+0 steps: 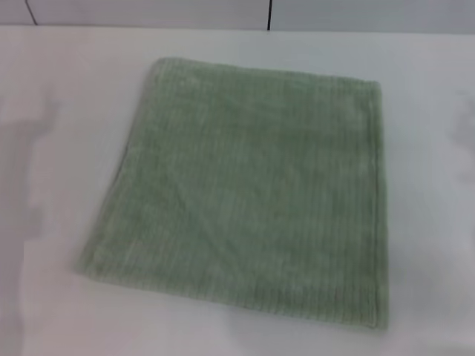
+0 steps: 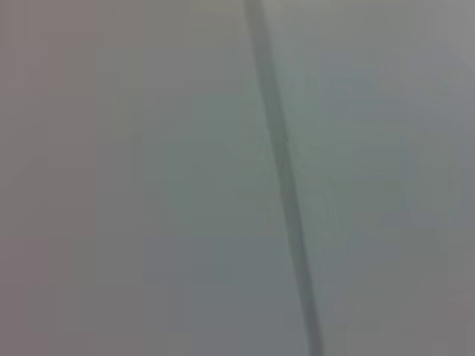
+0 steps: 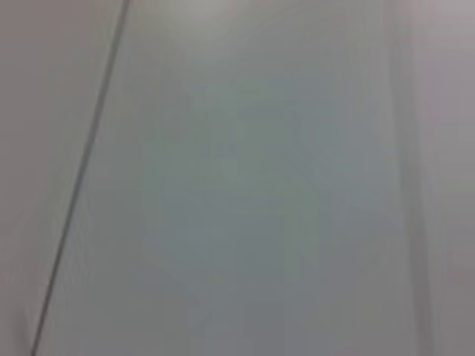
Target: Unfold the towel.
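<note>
The towel (image 1: 249,196) is a pale sage-green ribbed cloth lying flat on the white table (image 1: 59,74) in the head view, spread out as a rough square with hemmed edges. A faint crease runs across its lower left part. Neither gripper shows in any view. The left wrist view shows only a plain pale surface with a dark seam line (image 2: 286,178). The right wrist view shows a plain pale surface with a thin dark line (image 3: 82,170). The towel does not show in either wrist view.
The white table stretches on all sides of the towel. A pale wall with a dark vertical seam (image 1: 269,13) stands behind the table's far edge.
</note>
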You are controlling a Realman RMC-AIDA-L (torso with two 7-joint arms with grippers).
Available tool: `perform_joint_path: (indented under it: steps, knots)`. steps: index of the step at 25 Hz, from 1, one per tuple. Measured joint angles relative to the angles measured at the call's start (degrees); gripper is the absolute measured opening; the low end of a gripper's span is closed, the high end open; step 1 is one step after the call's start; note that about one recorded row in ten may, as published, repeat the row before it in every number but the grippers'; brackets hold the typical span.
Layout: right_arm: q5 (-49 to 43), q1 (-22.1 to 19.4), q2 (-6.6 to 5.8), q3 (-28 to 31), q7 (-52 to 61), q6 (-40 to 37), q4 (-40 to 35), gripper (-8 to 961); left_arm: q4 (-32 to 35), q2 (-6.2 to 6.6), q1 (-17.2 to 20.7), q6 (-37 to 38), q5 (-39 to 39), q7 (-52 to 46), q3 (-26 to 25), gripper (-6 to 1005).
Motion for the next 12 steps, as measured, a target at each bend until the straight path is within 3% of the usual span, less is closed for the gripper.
perform_joint_path:
  steps: [1, 3, 4, 8, 12]
  knots:
    - [0.0, 0.0, 0.00, 0.0, 0.0, 0.0, 0.0, -1, 4.0, 0.00, -1.0, 1.7, -1.7, -2.4, -0.2, 842]
    - [7.9, 3.1, 0.00, -1.3, 5.0, -15.3, -13.3, -1, 13.2, 0.08, -4.3, 4.5, -4.2, -6.7, -0.8, 842]
    - [13.8, 4.4, 0.03, -2.3, 6.9, -19.6, -18.1, 51, 16.9, 0.11, -5.8, 5.1, -4.6, -8.2, -1.3, 842]
    - [18.2, 5.0, -0.11, -3.7, 8.3, -20.4, -21.1, 136, 27.0, 0.07, -10.8, 6.1, -5.0, -10.5, -2.9, 842]
    - [18.6, 5.2, -0.20, -3.7, 8.4, -20.1, -21.8, 220, 29.4, 0.04, -12.3, 6.4, -5.0, -10.1, -3.0, 842]
